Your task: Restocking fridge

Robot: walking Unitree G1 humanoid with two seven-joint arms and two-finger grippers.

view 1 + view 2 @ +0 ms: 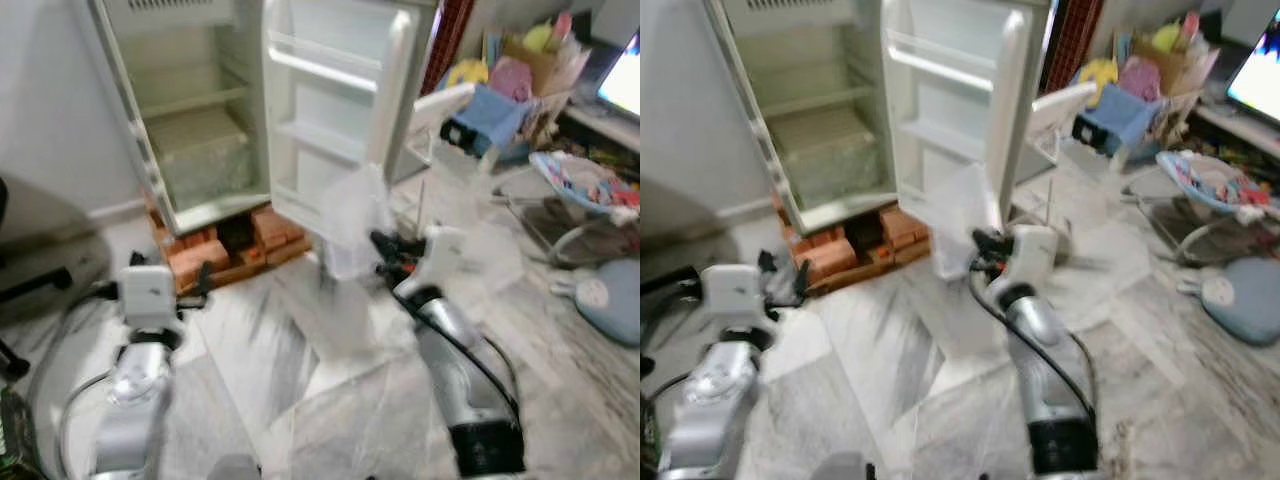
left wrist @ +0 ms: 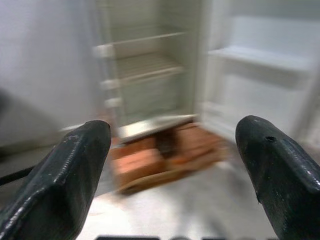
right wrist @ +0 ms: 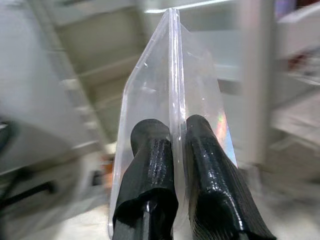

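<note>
**Robot faces open fridge with clear container in hand**

A humanoid robot stands on a marble floor (image 1: 560,380) before a small white fridge (image 1: 185,130) whose door (image 1: 335,110) is swung wide, showing bare wire shelves inside and bare racks on the door. The fridge rests on a base of red bricks (image 1: 235,250). The right hand (image 3: 172,145) is raised in the middle of the scene, just near of the open door, its two black fingers (image 3: 210,185) pressed together on the edge of a clear plastic container (image 3: 170,90), which stands upright above them. The left hand (image 2: 172,165), lower and to the left, is held with its fingers wide apart, gripping nothing and pointing toward the fridge and bricks. To the far right, a heap of toys and cushions (image 1: 520,70) lies beside a baby bouncer (image 1: 580,185). Every view is blurred.
</note>
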